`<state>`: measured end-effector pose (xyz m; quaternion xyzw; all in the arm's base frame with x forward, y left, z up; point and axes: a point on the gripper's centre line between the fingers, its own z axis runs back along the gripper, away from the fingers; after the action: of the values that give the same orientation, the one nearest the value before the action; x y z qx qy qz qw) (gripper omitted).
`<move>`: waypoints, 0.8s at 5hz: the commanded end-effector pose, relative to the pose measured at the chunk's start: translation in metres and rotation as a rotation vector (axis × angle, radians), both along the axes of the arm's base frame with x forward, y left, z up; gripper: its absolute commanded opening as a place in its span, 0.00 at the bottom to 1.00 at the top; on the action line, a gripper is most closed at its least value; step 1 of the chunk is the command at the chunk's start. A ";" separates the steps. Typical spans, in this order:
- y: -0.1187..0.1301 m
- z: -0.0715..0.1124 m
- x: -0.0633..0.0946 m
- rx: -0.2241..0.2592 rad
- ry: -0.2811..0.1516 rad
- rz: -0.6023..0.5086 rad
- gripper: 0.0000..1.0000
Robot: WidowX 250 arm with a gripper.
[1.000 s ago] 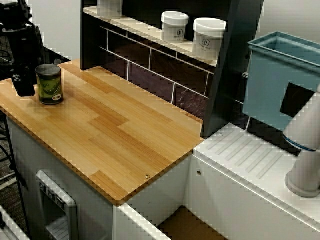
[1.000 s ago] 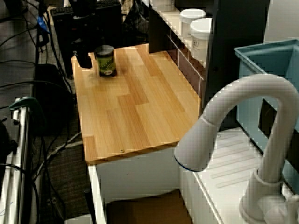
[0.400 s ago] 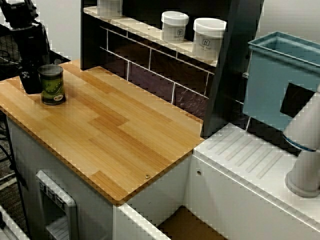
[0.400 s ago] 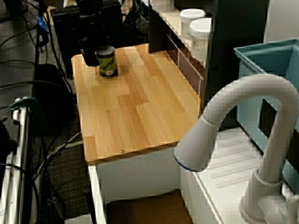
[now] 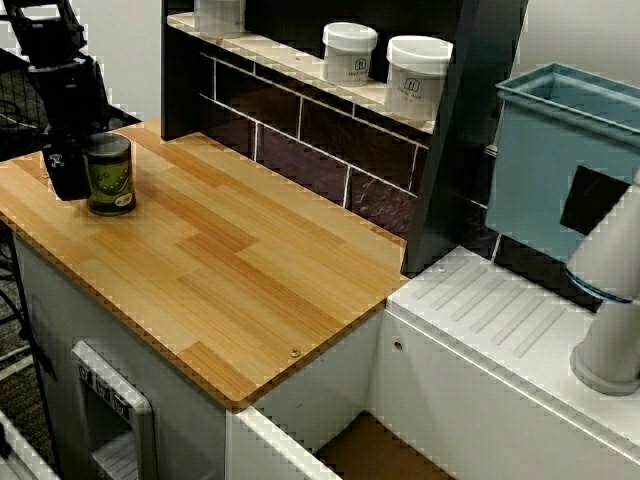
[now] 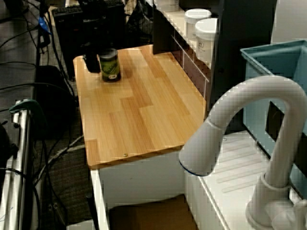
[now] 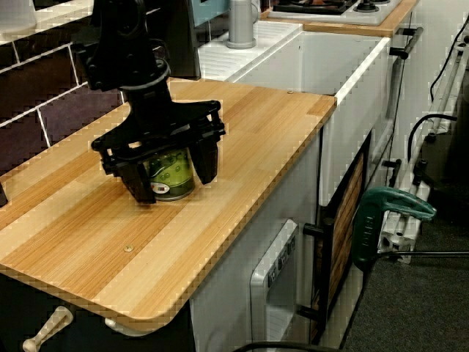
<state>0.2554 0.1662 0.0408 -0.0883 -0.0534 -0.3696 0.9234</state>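
Observation:
A dark green can (image 7: pixel 170 174) with a black lid stands upright on the wooden counter (image 7: pixel 242 147), near its left end in the view from above (image 5: pixel 110 175) and at its far end in the view from the side (image 6: pixel 110 64). My black gripper (image 7: pixel 174 187) comes down over the can from above. One finger (image 7: pixel 141 183) lies against the can's left side and the other (image 7: pixel 207 163) close by its right side. In the view from above only one finger (image 5: pixel 66 172) shows, left of the can; the other is hidden behind it.
Three white tubs (image 5: pixel 350 52) (image 5: pixel 417 75) sit on the pale wooden shelf above the dark tiles behind the counter. To the right are a teal bin (image 5: pixel 570 160), a white ribbed drainboard (image 5: pixel 500 310) and a white faucet (image 6: pixel 240 124). Cables and a green clamp (image 7: pixel 388 213) lie beyond the counter's edge.
The gripper has shifted right along the counter and its visible finger has drawn closer to the can. The can itself has slid a little the same way.

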 end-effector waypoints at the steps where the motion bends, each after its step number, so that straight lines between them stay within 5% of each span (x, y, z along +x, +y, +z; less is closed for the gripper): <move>1: -0.038 0.019 0.007 0.019 -0.032 -0.045 1.00; 4: -0.089 0.019 0.019 0.012 -0.024 -0.029 1.00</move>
<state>0.2675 0.0745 0.0428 -0.1005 -0.0400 -0.3819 0.9179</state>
